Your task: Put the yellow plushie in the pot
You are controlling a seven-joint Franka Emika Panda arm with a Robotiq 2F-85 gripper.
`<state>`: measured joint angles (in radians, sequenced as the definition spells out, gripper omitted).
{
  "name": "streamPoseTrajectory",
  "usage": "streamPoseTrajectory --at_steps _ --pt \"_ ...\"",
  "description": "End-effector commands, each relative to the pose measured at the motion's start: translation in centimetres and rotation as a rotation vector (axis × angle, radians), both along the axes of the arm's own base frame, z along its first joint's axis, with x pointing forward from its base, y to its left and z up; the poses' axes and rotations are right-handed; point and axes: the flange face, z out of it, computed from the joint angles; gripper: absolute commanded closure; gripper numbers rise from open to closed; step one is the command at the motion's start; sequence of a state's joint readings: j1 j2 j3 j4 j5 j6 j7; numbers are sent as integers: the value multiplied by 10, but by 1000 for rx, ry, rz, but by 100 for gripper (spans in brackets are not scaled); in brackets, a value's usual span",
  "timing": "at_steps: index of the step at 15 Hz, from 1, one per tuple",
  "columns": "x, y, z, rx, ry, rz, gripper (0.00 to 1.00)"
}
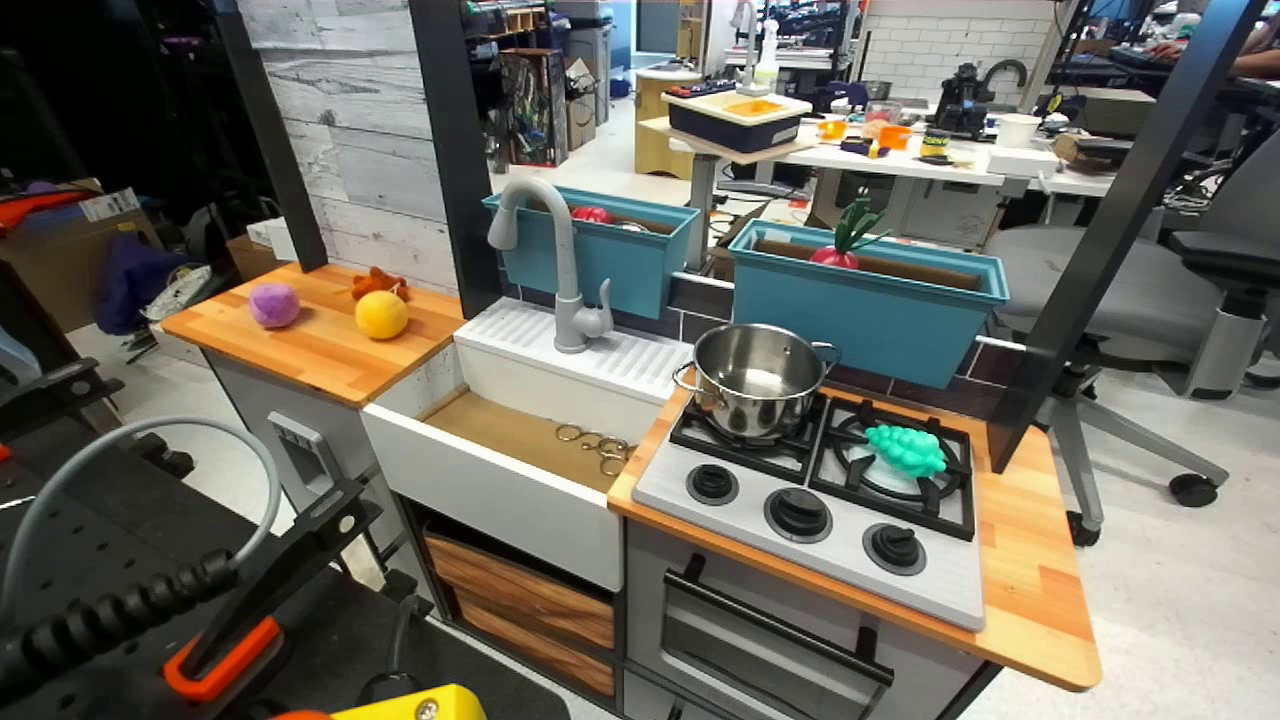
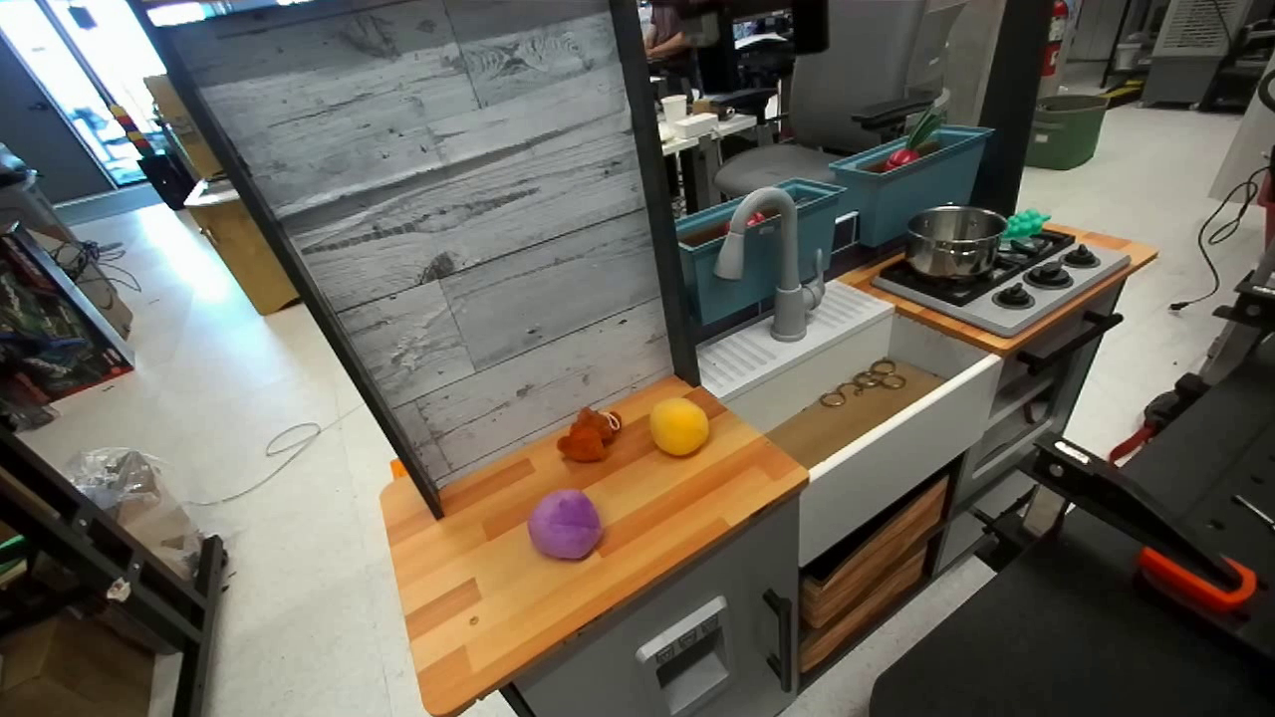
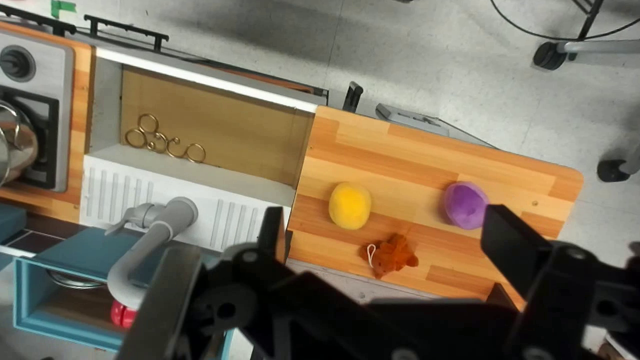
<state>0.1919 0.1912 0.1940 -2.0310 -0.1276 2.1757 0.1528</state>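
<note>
The yellow plushie [image 3: 350, 205] is round and rests on the wooden counter beside the sink; it shows in both exterior views [image 1: 381, 315] [image 2: 679, 426]. The pot [image 1: 760, 380] is shiny steel with side handles and stands upright on a stove burner. The pot also shows in an exterior view [image 2: 954, 242] and is cut off at the left edge of the wrist view [image 3: 15, 145]. My gripper [image 3: 386, 220] is open, with its fingers wide apart and nothing between them. It is high above the counter, apart from the plushie.
A purple plushie [image 3: 466, 205] and an orange-red plushie [image 3: 390, 256] lie near the yellow one. The sink [image 1: 490, 480] with a tall grey faucet [image 1: 570, 270] lies between counter and stove. Blue planters [image 1: 870, 300] stand behind. A green toy [image 1: 905, 451] lies on the other burner.
</note>
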Motion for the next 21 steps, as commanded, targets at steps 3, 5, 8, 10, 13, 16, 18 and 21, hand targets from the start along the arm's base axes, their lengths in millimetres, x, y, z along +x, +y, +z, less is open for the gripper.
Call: streamPoseTrajectory --at_steps 3,5,8,10,13,16,18,21 --pt "37 15 -51 10 -57 30 0" --pt "50 17 -74 24 -43 21 0" --pt "71 23 -106 22 -16 1 0" --pt "85 28 -125 15 6 -13 0" --pt "100 38 -154 -1 27 -7 0" --pt "111 47 -185 -15 46 1 0" --pt "118 51 -203 -27 53 -3 0" --pt "125 51 -224 -49 75 -20 0"
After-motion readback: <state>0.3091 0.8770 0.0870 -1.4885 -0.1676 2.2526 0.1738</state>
